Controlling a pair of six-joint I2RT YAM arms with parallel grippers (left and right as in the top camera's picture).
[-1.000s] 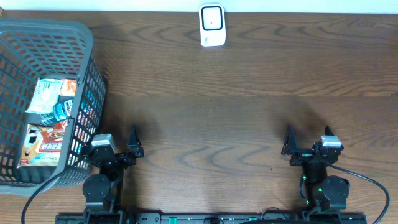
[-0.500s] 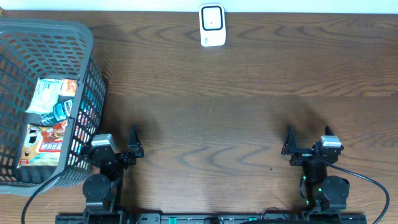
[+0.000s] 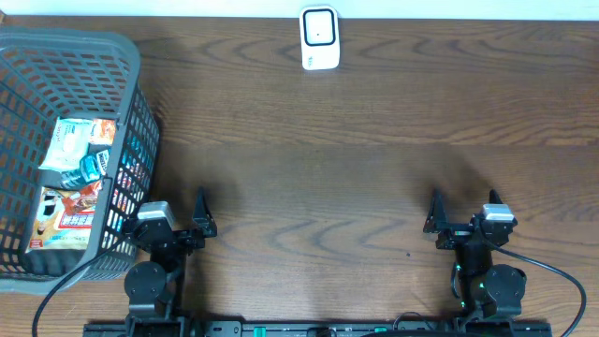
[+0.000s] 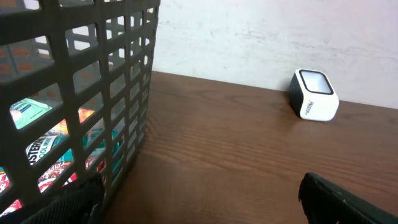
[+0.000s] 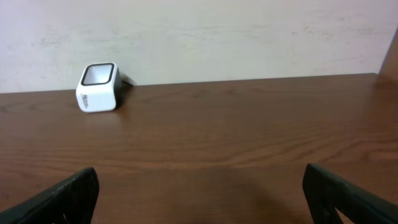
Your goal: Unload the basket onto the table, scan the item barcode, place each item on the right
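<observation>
Left claw [image 3: 171, 223] and right claw [image 3: 465, 225] are both spread wide and empty, low over the dark wooden counter [image 3: 328, 168]. Colourful snack packets [image 3: 67, 220] lie inside the grey plastic mesh basket [image 3: 70, 39], just beside the left claw.

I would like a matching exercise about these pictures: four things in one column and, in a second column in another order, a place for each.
1. barcode scanner
2. basket
3. left claw
4. right claw

A. near edge, beside the basket
B. far edge, middle
C. near edge, right side
D. left end of the table

Pairs: 1-B, 2-D, 3-A, 4-C
</observation>
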